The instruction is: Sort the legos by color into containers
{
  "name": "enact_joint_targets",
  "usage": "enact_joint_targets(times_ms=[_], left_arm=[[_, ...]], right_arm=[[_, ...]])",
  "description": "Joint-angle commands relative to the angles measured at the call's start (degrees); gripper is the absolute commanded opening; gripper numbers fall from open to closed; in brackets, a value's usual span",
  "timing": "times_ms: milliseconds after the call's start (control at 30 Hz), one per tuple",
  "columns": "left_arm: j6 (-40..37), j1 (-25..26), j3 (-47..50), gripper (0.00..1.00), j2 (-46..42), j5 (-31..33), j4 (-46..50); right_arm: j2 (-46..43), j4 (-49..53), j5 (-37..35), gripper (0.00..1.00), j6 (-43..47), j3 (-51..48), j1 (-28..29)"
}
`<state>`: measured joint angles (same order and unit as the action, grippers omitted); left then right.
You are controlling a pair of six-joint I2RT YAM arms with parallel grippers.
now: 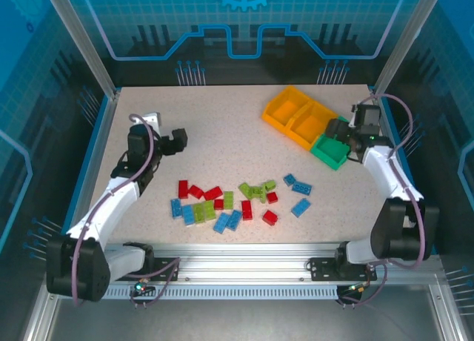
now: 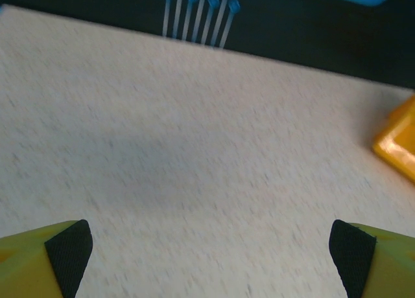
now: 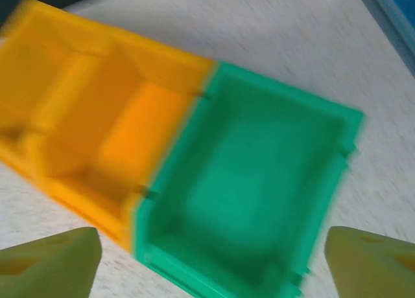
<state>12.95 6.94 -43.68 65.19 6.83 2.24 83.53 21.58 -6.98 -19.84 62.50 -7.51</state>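
Red legos [image 1: 213,193], blue legos [image 1: 301,206] and light green legos [image 1: 255,190] lie scattered on the table near the front middle. The containers stand at the back right: two orange-yellow bins [image 1: 296,115] joined to a green bin [image 1: 329,152]. My right gripper [image 1: 342,132] hovers over the green bin [image 3: 253,181], open; its fingers [image 3: 55,262] straddle the bin's near end without touching it, and the bin looks empty. My left gripper [image 1: 178,139] is open over bare tabletop [image 2: 211,246] at the left, with nothing between its pads [image 2: 68,252].
An orange bin corner [image 2: 399,142] shows at the right edge of the left wrist view. Blue enclosure walls and an aluminium frame [image 1: 96,67] ring the table. The rail [image 1: 244,263] carrying both arm bases runs along the front edge.
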Motion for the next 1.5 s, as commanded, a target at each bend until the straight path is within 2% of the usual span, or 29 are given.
enact_joint_targets(times_ms=[0,133,333,600,667,733,800,1000,1167,1467], left_arm=[[4.1,2.3,2.0,0.99,-2.0,1.7,11.8],[6.2,3.1,3.8,0.99,-4.8,2.4,14.1],[8.0,3.2,6.3,0.99,-7.6,4.5,16.3],[10.6,3.2,7.7,0.99,-7.5,4.3,17.3],[11.1,3.3,7.8,0.99,-7.4,4.3,17.4],[11.3,3.3,7.8,0.99,-7.2,4.5,17.6],[11.7,3.3,7.8,0.99,-6.9,4.6,18.1],[13.0,3.3,7.7,0.99,-5.9,4.5,19.4],[13.6,3.3,7.3,0.99,-5.4,4.8,21.2],[14.8,4.4,7.3,0.99,-4.6,3.8,24.0]], right_arm=[[4.3,16.3,0.7,0.88,-5.7,2.7,-2.1],[4.9,17.8,-1.5,0.85,-6.9,2.9,-3.3],[9.1,18.5,0.9,0.81,-7.4,3.9,-6.3],[16.8,17.6,4.1,0.61,-6.4,9.4,-6.0],[18.6,18.2,3.9,0.54,-5.4,11.4,-5.3],[20.1,18.9,3.6,0.39,-4.4,13.2,-4.3],[20.9,19.1,2.8,0.29,-3.3,14.4,-2.8],[21.2,18.1,1.9,0.14,-1.8,14.6,2.2],[22.4,17.6,0.6,0.09,1.5,15.3,7.1],[23.9,15.6,1.2,0.09,4.4,16.5,12.9]])
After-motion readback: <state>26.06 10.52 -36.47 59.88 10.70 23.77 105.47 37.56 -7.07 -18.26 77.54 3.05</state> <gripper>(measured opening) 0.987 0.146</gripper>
